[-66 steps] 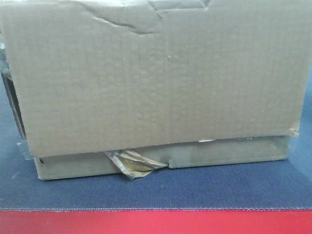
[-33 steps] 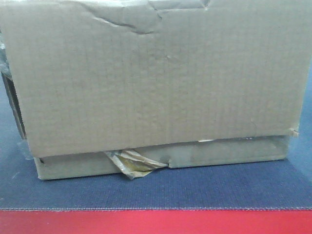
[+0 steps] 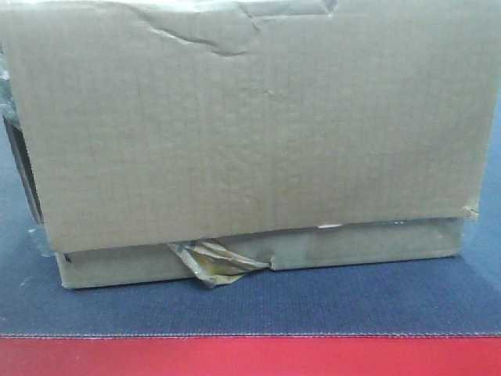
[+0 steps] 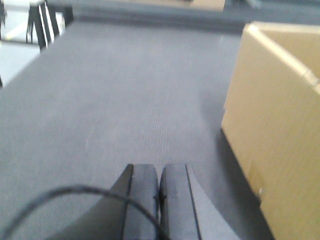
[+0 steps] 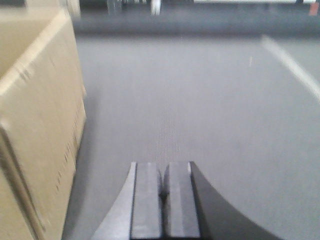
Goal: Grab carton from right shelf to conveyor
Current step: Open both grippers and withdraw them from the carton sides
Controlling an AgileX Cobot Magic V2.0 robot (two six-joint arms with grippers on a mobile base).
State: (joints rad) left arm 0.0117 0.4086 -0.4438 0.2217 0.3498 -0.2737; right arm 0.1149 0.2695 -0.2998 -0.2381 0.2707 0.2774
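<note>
Nothing has shifted since the earlier front views: the carton (image 3: 243,125) sits where it sat a second ago, on the conveyor (image 3: 329,301), its base flat on the dark blue-grey belt and its broad face filling nearly the whole front view. That face is plain brown corrugated board with a crease running near the top edge, and the upper panel overhangs a lower strip of cardboard. Below it the woven belt runs forward to the red border strip (image 3: 250,358) along the near edge. From my left wrist view the carton stands to the right of my left tool (image 4: 159,192), its side wall near but apart from it, with bare belt stretching ahead. From my right wrist view the carton stands to the left of my right tool (image 5: 164,197), also apart from it, though that view is blurred. Both tools have their dark pads pressed together with only a thin seam between them, and neither has hold of anything. A black cable (image 4: 60,196) loops across the bottom of the left wrist view. A crumpled wad of yellowish clear tape (image 3: 210,264) hangs at the carton's lower seam, touching the belt.
</note>
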